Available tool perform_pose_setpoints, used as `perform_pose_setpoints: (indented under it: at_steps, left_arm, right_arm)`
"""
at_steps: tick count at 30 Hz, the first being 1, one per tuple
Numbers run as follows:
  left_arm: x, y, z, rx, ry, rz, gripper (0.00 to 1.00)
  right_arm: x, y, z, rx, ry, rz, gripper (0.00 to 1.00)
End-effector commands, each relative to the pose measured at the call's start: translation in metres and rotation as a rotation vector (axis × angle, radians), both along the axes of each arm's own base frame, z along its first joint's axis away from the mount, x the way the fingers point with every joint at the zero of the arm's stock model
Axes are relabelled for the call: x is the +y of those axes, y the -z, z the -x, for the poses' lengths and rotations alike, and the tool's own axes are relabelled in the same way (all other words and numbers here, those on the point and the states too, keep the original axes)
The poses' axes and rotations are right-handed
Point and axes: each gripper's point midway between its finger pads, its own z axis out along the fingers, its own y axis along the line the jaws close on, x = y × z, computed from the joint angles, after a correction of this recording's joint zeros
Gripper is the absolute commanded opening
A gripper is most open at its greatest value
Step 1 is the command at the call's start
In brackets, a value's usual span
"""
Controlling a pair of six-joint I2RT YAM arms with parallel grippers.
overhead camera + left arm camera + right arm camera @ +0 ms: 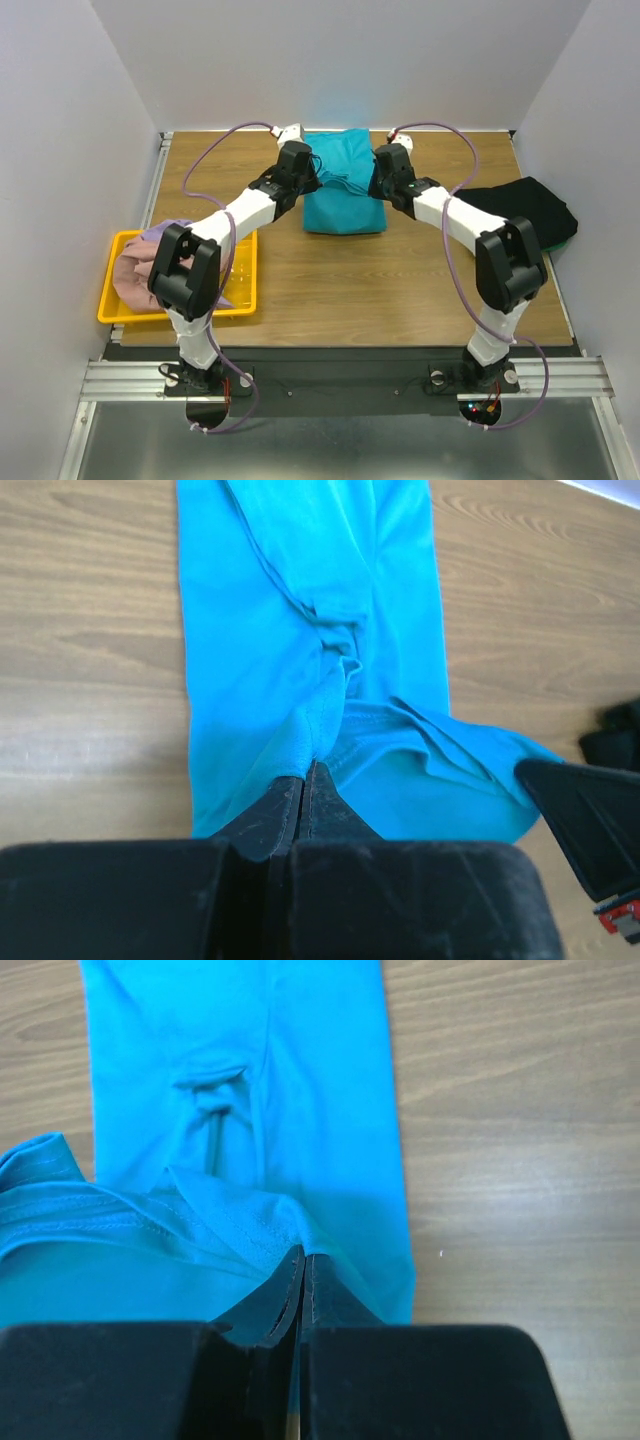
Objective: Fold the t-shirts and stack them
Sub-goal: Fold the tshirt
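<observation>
Teal t-shirt lies partly folded toward the back middle of the surface. The left tool and right tool each clamp a pinch of its upper layer. If one pinch slips, or the arms pull unevenly, the fold would likely skew or bunch.

Plain teal t-shirt, yellow tray
</observation>
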Motion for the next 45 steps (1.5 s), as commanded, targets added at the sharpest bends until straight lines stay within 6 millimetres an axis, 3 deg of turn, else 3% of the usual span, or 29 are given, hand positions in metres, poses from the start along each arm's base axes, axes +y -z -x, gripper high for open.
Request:
perform_pose_setpoints:
  at_steps: [1, 6, 9, 11, 12, 18, 20, 21, 22, 24, 25, 26, 27, 28, 29, 30, 31, 32, 33, 34, 35, 36, 38, 39, 41, 45]
  left_arm:
    - [0.008, -0.024, -0.036, -0.089, -0.056, -0.006, 0.00]
    - [0.009, 0.012, -0.059, -0.016, -0.057, -0.013, 0.00]
    - [0.012, 0.026, -0.067, 0.005, -0.058, -0.022, 0.00]
    - [0.008, 0.025, -0.074, -0.014, -0.032, -0.025, 0.00]
    - [0.004, 0.035, -0.075, -0.004, 0.002, -0.046, 0.00]
    - [0.006, 0.046, -0.086, 0.001, 0.010, -0.073, 0.02]
    - [0.004, 0.040, -0.091, -0.017, 0.024, -0.082, 0.19]
    - [0.002, 0.038, -0.091, -0.018, 0.034, -0.083, 0.49]
    - [0.002, 0.034, -0.091, -0.022, 0.040, -0.083, 0.61]
    - [-0.001, 0.019, -0.089, -0.047, 0.060, -0.080, 0.81]
    - [0.000, 0.012, -0.088, -0.058, 0.062, -0.073, 0.83]
    - [0.001, 0.001, -0.084, -0.074, 0.067, -0.069, 0.85]
    - [0.002, -0.004, -0.080, -0.079, 0.070, -0.069, 0.85]
    - [0.003, -0.011, -0.076, -0.088, 0.073, -0.062, 0.86]
    - [0.006, -0.005, -0.068, -0.073, 0.076, -0.065, 0.86]
    - [0.008, -0.021, -0.059, -0.096, 0.079, -0.042, 0.89]
    - [0.011, -0.009, -0.049, -0.078, 0.085, -0.044, 0.89]
    - [0.010, -0.011, -0.041, -0.082, 0.093, -0.030, 0.89]
    - [0.007, -0.029, -0.033, -0.121, 0.112, 0.011, 0.92]
    - [0.009, -0.011, -0.021, -0.086, 0.115, 0.009, 0.94]
    - [0.004, -0.009, -0.011, -0.074, 0.148, 0.030, 0.94]
    - [0.000, -0.013, -0.004, -0.078, 0.164, 0.061, 0.94]
    - [-0.003, 0.009, 0.013, -0.028, 0.178, 0.065, 0.94]
    - [-0.005, 0.011, 0.018, -0.021, 0.186, 0.077, 0.94]
    - [-0.008, 0.026, 0.030, 0.009, 0.199, 0.099, 0.94]
    - [-0.029, 0.018, 0.035, -0.012, 0.286, 0.180, 0.94]
  right_arm:
    - [-0.007, -0.020, -0.039, -0.089, 0.043, 0.020, 0.00]
    - [0.001, 0.014, -0.059, -0.036, 0.018, 0.016, 0.00]
    - [0.000, 0.023, -0.067, -0.030, 0.031, 0.013, 0.00]
    - [-0.004, 0.035, -0.072, -0.021, 0.062, 0.029, 0.01]
    - [-0.006, 0.034, -0.074, -0.027, 0.074, 0.033, 0.01]
    - [-0.008, 0.042, -0.083, -0.032, 0.086, 0.041, 0.12]
    - [-0.008, 0.039, -0.084, -0.038, 0.088, 0.041, 0.25]
    - [-0.007, 0.034, -0.084, -0.045, 0.083, 0.036, 0.31]
    - [-0.006, 0.031, -0.084, -0.050, 0.079, 0.032, 0.45]
    - [-0.003, 0.019, -0.082, -0.063, 0.052, 0.023, 0.58]
    - [-0.002, 0.013, -0.080, -0.072, 0.041, 0.015, 0.62]
    - [-0.001, 0.013, -0.076, -0.065, 0.021, 0.019, 0.68]
    - [0.000, 0.001, -0.072, -0.082, 0.008, 0.006, 0.70]
    - [0.000, -0.002, -0.069, -0.083, -0.001, 0.005, 0.79]
    - [0.000, -0.006, -0.066, -0.087, -0.011, 0.002, 0.88]
    - [0.002, -0.001, -0.057, -0.068, -0.032, -0.007, 1.00]
    - [0.003, -0.012, -0.052, -0.081, -0.044, -0.022, 1.00]
    - [0.004, -0.012, -0.047, -0.074, -0.058, -0.036, 1.00]
    - [0.009, -0.006, -0.037, -0.048, -0.096, -0.059, 1.00]
    - [0.012, -0.011, -0.030, -0.047, -0.115, -0.083, 1.00]
    - [0.014, -0.009, -0.023, -0.038, -0.130, -0.097, 1.00]
    - [0.014, 0.007, -0.010, 0.006, -0.148, -0.105, 1.00]
    - [0.012, 0.006, 0.000, 0.012, -0.142, -0.134, 1.00]
    - [0.011, 0.021, 0.012, 0.049, -0.152, -0.136, 1.00]
    - [0.015, 0.022, 0.016, 0.034, -0.175, -0.160, 1.00]
    - [0.039, 0.011, 0.008, 0.004, -0.277, -0.225, 1.00]
